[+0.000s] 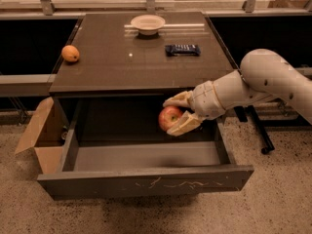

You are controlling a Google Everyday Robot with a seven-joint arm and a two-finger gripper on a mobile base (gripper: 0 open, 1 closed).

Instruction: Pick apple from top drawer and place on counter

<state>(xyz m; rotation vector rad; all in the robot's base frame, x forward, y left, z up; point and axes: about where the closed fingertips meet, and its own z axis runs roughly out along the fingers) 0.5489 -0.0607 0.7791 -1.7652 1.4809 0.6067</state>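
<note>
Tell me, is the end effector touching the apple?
Touching. The camera view shows the end effector closed on the apple, one finger above and one below, over the top drawer.

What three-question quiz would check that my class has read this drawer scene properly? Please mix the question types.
1. True or false: the gripper is shut on the apple, holding it clear of the floor of the open top drawer.
2. What lies near the left edge of the counter? A) a mug B) a small orange-yellow fruit C) a banana
3. Fill in: at the counter's rear stands a pale ___.
Key: 1 true; 2 B; 3 bowl.
</note>
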